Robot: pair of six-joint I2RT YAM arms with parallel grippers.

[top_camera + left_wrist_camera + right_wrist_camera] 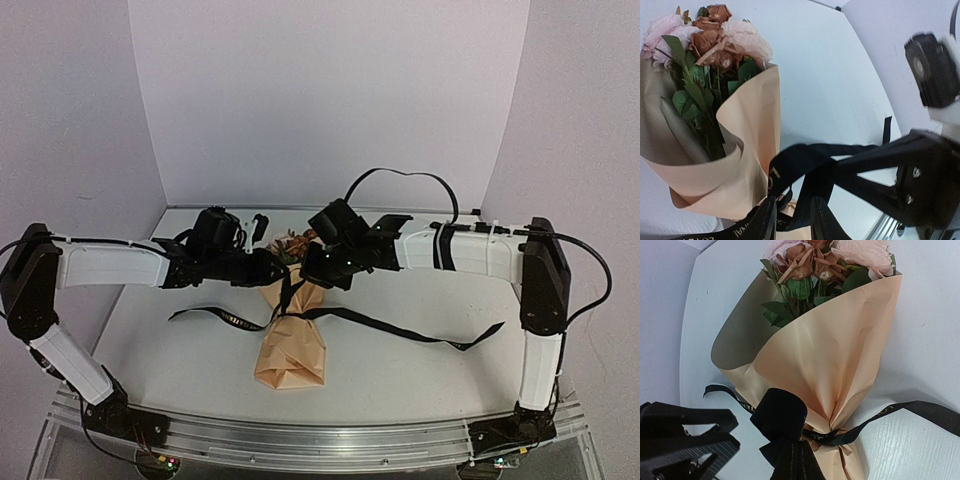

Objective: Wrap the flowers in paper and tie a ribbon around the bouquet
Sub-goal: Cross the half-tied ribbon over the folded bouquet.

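Top external view: the bouquet is laid mid-table, with the paper's folded end near and the blooms far. The ribbon is cinched round the waist, its tails trailing left and right. Beyond it, one loop is pinched by the right gripper, apparently to tension the knot. The left gripper is slightly spread, with ribbon lying between its jaws. The flowers lie farthest.

Overhead; both wrists close on bouquet
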